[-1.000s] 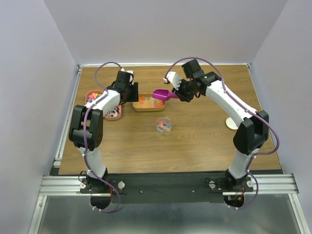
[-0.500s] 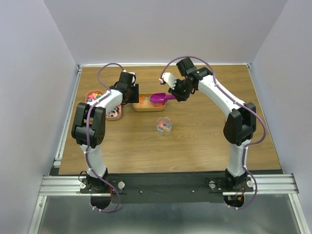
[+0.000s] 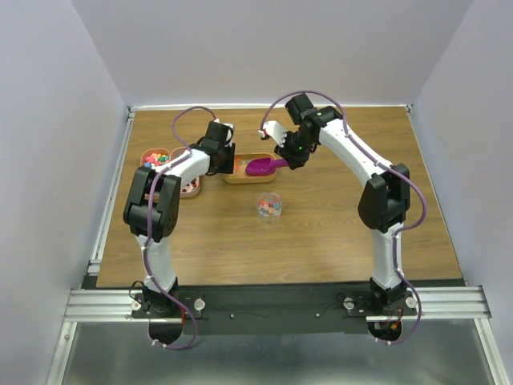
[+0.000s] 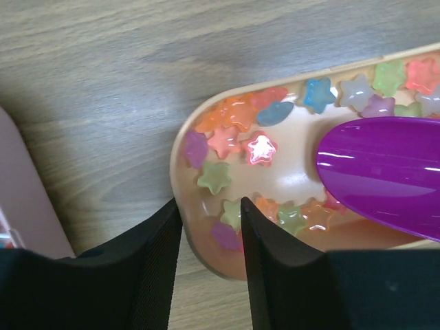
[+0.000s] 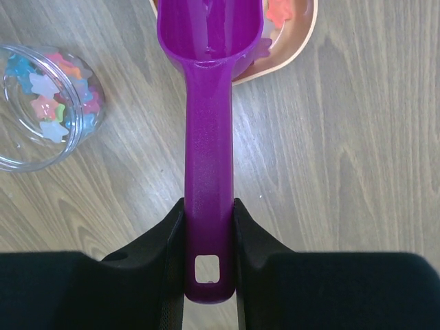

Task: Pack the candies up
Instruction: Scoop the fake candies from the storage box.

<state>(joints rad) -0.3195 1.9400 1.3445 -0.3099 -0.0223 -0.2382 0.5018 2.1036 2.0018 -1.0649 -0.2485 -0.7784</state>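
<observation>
Star-shaped candies of many colours lie in a peach tray. My left gripper is open and straddles the tray's left end rim: one finger stands outside, against the wall, the other inside among the candies. My right gripper is shut on the handle of the magenta scoop, whose bowl rests inside the tray. From above, the left gripper and right gripper flank the tray.
A small clear jar with some candies stands in front of the tray. Two pink trays with more candies sit at the left, under the left arm.
The right arm moved only a little, bringing the scoop's bowl lower at the tray. The left gripper moved right onto the tray's end and its jaws narrowed.
</observation>
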